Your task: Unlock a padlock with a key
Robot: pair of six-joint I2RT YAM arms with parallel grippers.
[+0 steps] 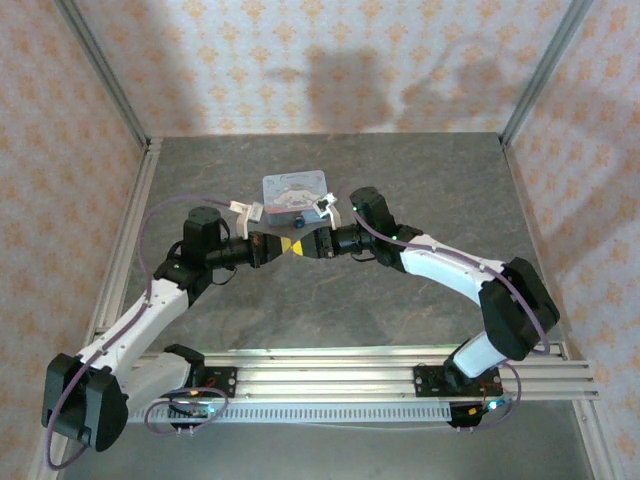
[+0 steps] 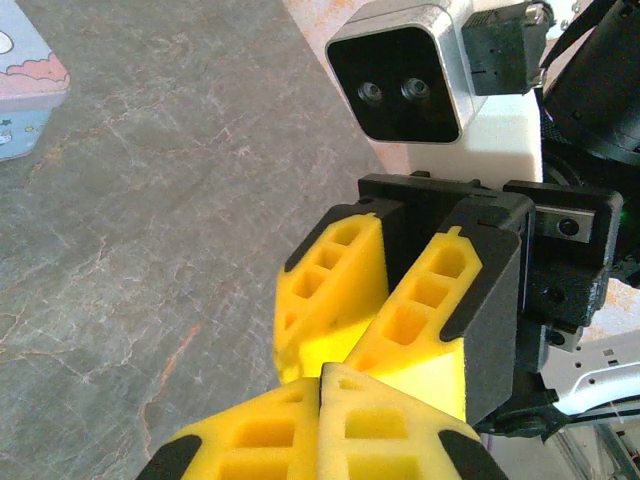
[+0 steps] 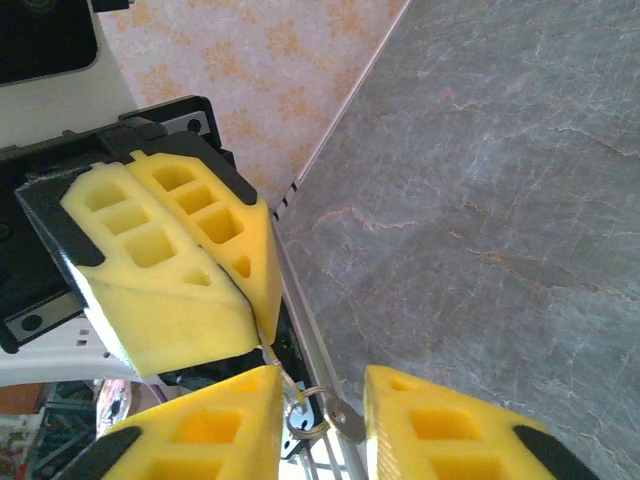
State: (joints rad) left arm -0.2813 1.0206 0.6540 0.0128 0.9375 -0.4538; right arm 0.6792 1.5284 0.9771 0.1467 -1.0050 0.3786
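Handover in mid-air, just in front of the tin: the left gripper was seen with its jaws pressed together. A thin wire ring appeared to be pinched at their tips, though the view was too cramped for certainty. The key was found dangling from that ring, between the parted jaws of the right gripper and touched by neither. A miss could be caused by the loosely hung key swinging aside as the jaws were closed. The ring might then be clamped instead, or the key knocked free and dropped onto the table.
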